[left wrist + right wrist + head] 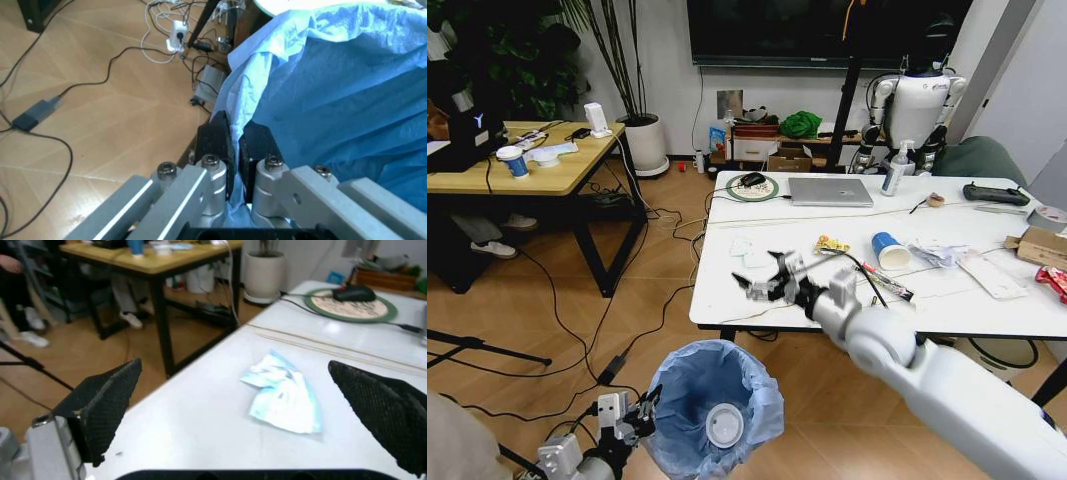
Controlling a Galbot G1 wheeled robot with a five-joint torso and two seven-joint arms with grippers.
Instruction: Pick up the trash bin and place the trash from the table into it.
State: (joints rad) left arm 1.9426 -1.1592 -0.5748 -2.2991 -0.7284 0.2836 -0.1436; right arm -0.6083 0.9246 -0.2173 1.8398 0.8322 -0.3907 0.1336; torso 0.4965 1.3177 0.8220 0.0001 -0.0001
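Clamped on the ruffled rim of the trash bin point(715, 408), the left gripper point(630, 418) is seen low at the near left of the head view, with the bin held above the wooden floor just in front of the table point(827, 300). From the left wrist view the two black fingers point(213, 142) are shown pressed together with a fold of the light blue bag point(320, 90) caught between them. A round white object point(724, 425) is seen lying at the bottom of the bin; what it is cannot be told.

Over the near left part of the table the right gripper point(767, 275) is held with its jaws spread wide and nothing between them. Through the right wrist view a crumpled white and pale blue wrapper point(283, 395) is seen lying flat on the white top, between the two dark mesh-faced fingers point(107, 405) and apart from both. The same wrapper point(745, 247) is seen in the head view just beyond the gripper.

Further trash is spread across the tabletop to the right: a yellow snack wrapper point(832, 244), a blue paper cup point(890, 249) lying on its side, a red-and-white tube point(889, 284), crumpled white tissue point(939, 254), a brown cardboard box point(1045, 247) and a red packet point(1054, 281) at the far right edge. A silver laptop point(830, 191) and a round mouse mat point(752, 187) are seen at the far side of the table.
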